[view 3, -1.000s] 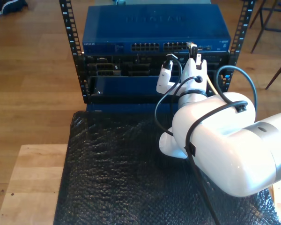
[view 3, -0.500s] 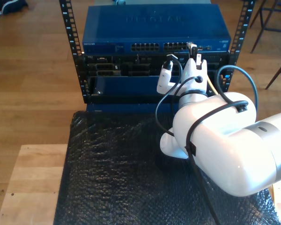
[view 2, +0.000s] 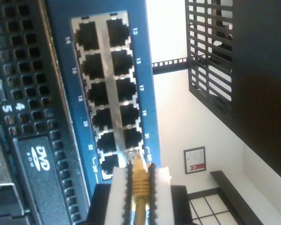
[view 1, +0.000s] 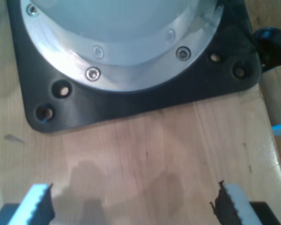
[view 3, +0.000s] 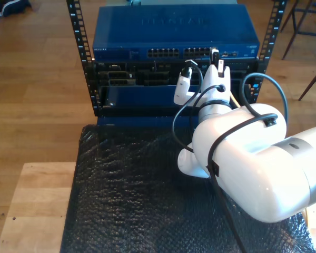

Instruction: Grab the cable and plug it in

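My second gripper [view 2: 139,187] pinches the cable [view 2: 139,180] between its white serrated pads, the pale-yellow boot sticking out with the clear plug tip at the edge of a port on the blue switch [view 2: 145,98]. In the second wrist view the two rows of square ports run from the upper left of the frame down to the plug, and the tip sits at the last pair, beside the blue edge of the panel, so little room remains on that side.

In the exterior view my second gripper [view 3: 216,59] is at the upper centre-right, against the switch [view 3: 174,31] front in the black rack [view 3: 76,31]. Compared with half a second ago, it has hardly moved.

My first gripper [view 1: 131,206] is spread wide over a bare wooden table [view 1: 145,150], its ridged fingertips [view 1: 40,199] apart, with a black base plate [view 1: 131,103] and a bolted metal ring above them.

The bubbly black mat [view 3: 126,190] lies under the glossy white arm [view 3: 253,163].
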